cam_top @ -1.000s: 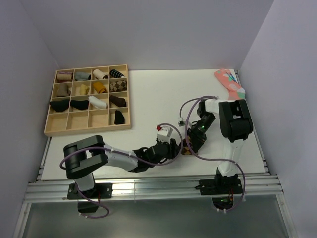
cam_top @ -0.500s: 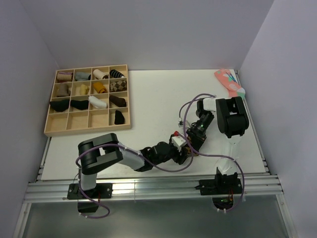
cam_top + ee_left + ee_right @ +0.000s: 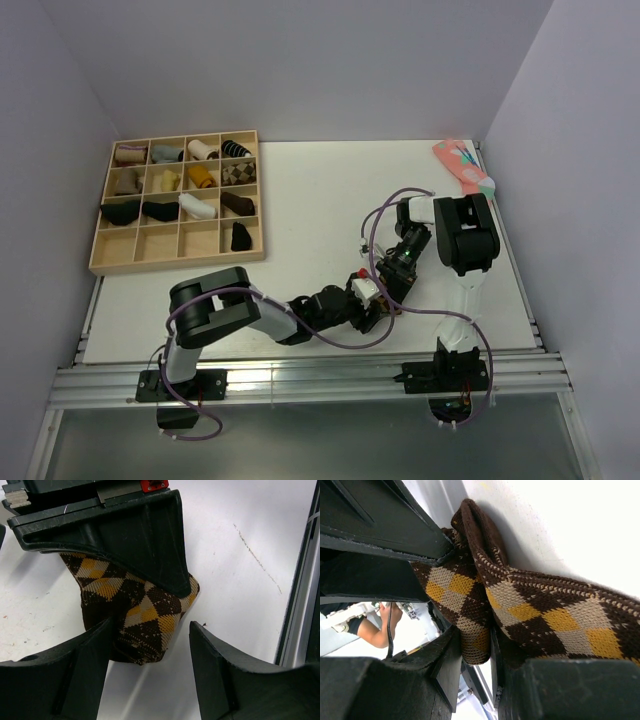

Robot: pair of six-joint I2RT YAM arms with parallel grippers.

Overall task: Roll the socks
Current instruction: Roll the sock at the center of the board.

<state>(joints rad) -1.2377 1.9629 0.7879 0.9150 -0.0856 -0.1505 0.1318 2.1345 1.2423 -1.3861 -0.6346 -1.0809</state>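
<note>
At the front edge of the table (image 3: 310,200) there is no gap to pass: the right gripper (image 3: 477,655) pinches the socks (image 3: 145,605), and the left gripper (image 3: 150,645), jaws spread, straddles the same bundle. The middle and back lie bare, with the wooden tray (image 3: 180,264) at the far left and a pink sock (image 3: 460,168) in the far right corner.

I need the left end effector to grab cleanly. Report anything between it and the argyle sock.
Nothing visible blocks it. The sock has its lower end between the fingers of the open left end effector. The right end effector, clamped on the sock, covers its upper part, so only that lower end is free.
</note>
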